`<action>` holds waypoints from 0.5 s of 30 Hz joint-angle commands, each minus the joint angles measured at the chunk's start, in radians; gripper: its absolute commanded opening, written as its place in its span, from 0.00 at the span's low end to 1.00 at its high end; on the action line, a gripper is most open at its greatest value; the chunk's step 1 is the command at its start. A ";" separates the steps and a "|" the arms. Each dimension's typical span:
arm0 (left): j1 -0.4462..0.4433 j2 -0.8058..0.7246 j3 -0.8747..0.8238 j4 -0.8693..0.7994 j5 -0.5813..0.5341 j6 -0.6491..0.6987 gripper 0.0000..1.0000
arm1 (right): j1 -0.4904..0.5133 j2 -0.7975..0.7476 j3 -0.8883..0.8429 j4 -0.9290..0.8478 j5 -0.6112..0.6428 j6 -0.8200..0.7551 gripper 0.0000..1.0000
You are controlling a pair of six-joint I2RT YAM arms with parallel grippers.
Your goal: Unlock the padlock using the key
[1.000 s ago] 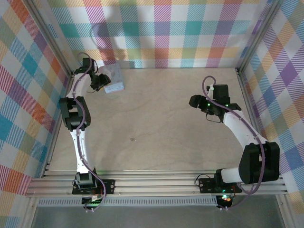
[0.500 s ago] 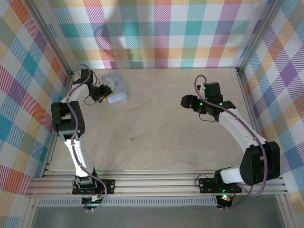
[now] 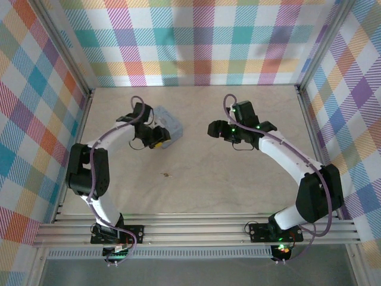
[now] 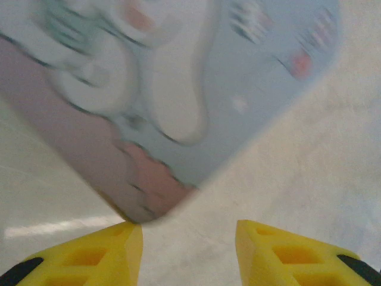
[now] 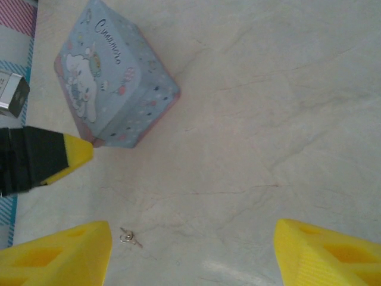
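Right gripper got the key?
No, the key lies loose on the table, and the right gripper is open and empty.

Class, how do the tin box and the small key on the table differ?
The tin box is big and pastel blue with a cartoon lid; the key is tiny and silvery. The box sits by the left gripper; the key lies alone. Both rest on the table.

Both arms are seen bent inward toward each other. On the left end effector (image 4: 189, 250) jaws are parted, apparently gripping nothing. On the right end effector (image 5: 190, 256) jaws are spread wide, empty.
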 commanded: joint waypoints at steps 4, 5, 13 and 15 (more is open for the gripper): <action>-0.018 -0.091 0.127 -0.142 -0.075 0.068 0.51 | 0.048 0.014 0.038 -0.036 0.036 0.072 0.72; -0.016 -0.083 0.166 -0.182 -0.091 0.104 0.53 | 0.056 0.018 0.038 -0.036 0.042 0.081 0.72; 0.119 0.133 0.473 -0.389 -0.110 0.353 0.59 | 0.173 0.122 0.138 -0.111 0.088 0.110 0.76; 0.164 0.201 0.552 -0.418 -0.082 0.370 0.60 | 0.200 0.149 0.157 -0.111 0.093 0.133 0.76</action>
